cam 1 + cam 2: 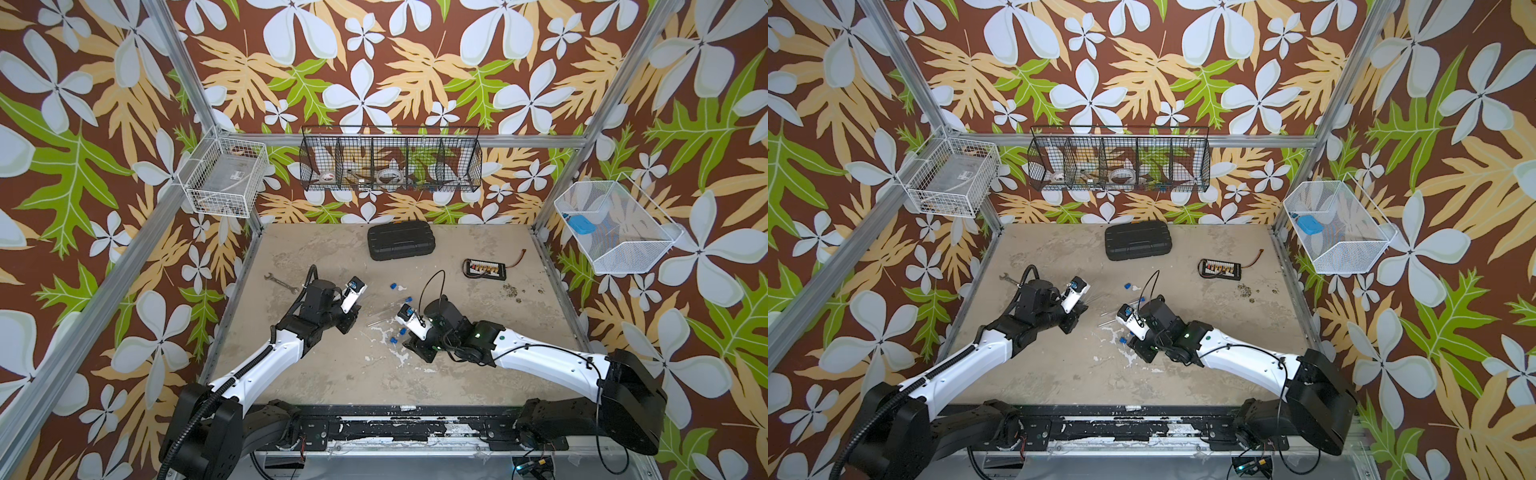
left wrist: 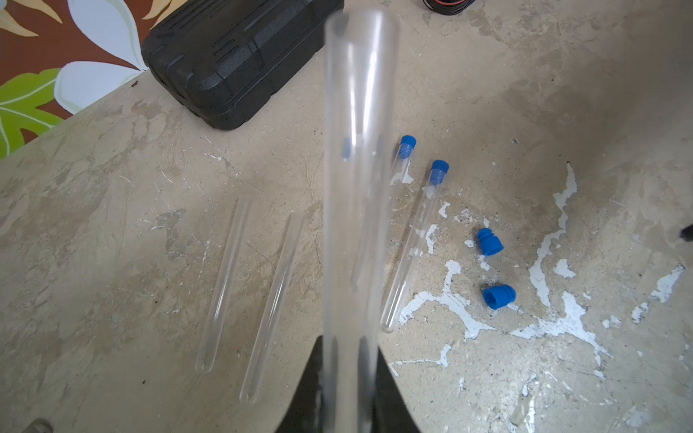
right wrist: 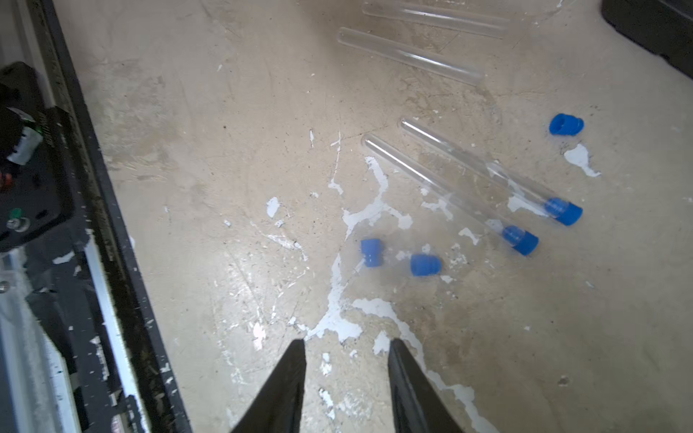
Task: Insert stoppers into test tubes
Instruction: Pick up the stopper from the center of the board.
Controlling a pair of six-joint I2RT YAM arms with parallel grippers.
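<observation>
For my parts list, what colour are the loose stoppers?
Bright blue stoppers, clearest in the right wrist view.

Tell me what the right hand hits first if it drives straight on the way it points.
Probably bare tabletop, just short of the nearer loose stopper; the right hand is open and empty. Depth unclear.

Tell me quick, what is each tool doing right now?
Left tool: closed, holding a tube.
Right tool: open, holding nothing.
</observation>
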